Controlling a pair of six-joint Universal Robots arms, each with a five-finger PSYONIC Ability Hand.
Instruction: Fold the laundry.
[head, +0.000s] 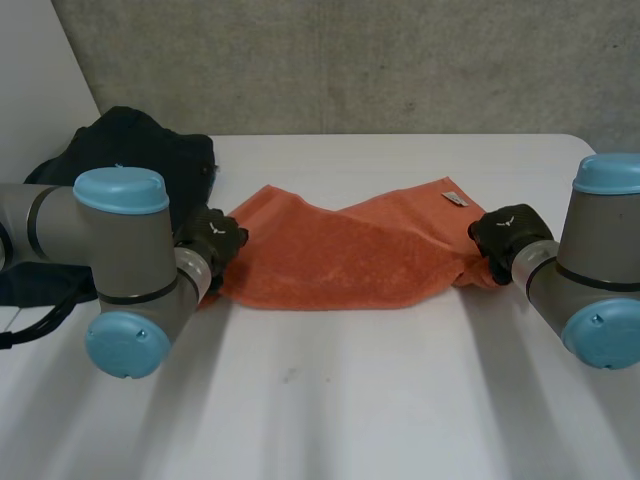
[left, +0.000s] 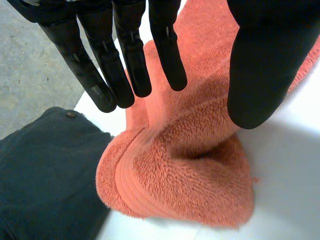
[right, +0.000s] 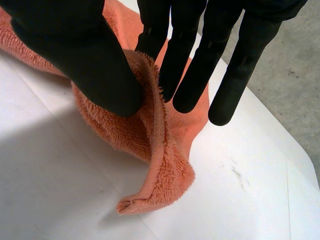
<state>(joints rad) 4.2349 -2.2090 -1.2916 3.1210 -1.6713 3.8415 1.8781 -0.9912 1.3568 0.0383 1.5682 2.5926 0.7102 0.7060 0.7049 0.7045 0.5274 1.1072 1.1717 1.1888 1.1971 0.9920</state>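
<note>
Midway across the white table, an orange towel lies between both hands. The right hand pinches one end, while the left hand hovers, fingers straight, over the other, beside dark clothing.

Grey arms carry round light-blue caps; left hand and right hand are black, white-marked.

Bare white table before orange towel; dark clothes heap beside its left end.
</note>
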